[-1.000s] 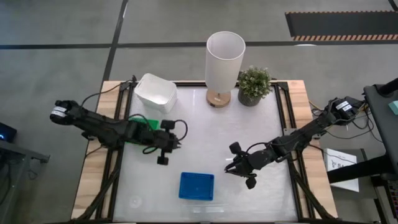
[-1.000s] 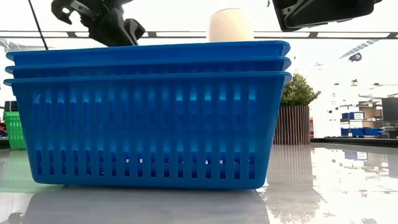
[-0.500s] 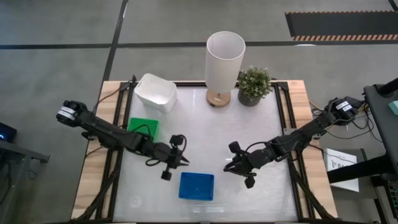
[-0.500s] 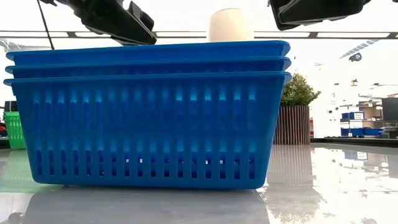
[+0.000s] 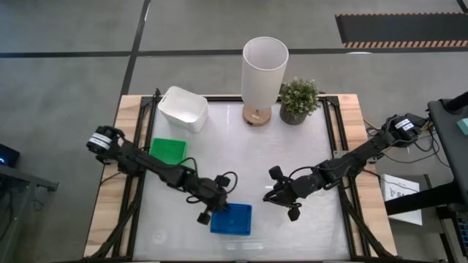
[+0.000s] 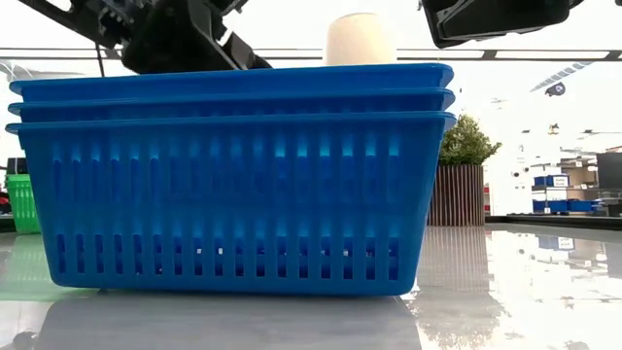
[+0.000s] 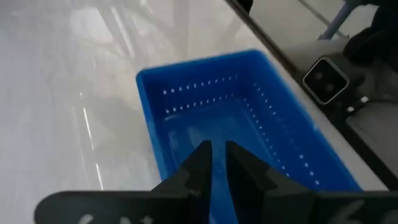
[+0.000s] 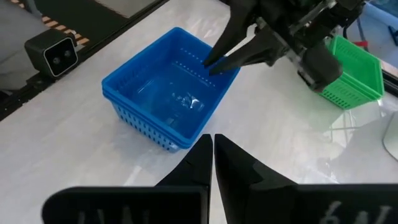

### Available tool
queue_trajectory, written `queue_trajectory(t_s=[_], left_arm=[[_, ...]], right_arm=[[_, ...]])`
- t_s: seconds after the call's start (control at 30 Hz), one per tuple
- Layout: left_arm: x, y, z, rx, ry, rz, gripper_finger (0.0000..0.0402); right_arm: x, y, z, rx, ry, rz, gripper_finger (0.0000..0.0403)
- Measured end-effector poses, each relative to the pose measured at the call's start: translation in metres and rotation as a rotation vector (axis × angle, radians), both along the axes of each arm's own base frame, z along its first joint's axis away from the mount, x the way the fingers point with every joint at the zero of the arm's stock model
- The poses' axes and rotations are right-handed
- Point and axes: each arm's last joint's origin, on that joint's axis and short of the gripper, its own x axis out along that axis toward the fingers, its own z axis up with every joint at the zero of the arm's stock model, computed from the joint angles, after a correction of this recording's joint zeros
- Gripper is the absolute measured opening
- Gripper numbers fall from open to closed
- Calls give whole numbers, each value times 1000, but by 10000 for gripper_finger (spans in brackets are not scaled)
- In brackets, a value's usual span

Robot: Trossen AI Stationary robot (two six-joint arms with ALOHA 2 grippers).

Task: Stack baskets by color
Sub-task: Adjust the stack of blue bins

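Left fingers (image 5: 213, 210) nearly closed, empty, at blue stack (image 5: 232, 219) near desk's front edge; could nudge it; right fingers (image 5: 280, 198) clenched, empty.

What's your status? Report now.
Left gripper nearly shut, empty, over blue basket stack. Right gripper shut, empty, beside it. Green stack, white stack set. Nothing obstructing.

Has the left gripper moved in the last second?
Yes. In the high view the left gripper has swung away from the green baskets, toward the table's near edge, and now sits at the rim of the blue baskets.
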Motion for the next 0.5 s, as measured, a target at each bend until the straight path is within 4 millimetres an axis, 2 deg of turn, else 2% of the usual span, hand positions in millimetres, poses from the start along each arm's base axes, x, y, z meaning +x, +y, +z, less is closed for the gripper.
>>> queue_trajectory(t_s=[0.17,0.3,0.5], left_arm=[[5,-2,-6,22,57,6,28],[3,4,-13,75,131,121,28],[-3,14,-15,265,156,305,28]], right_arm=[[0,0,0,7,4,-4,9],[0,0,0,7,4,-3,9],[0,0,0,7,4,-3,9]])
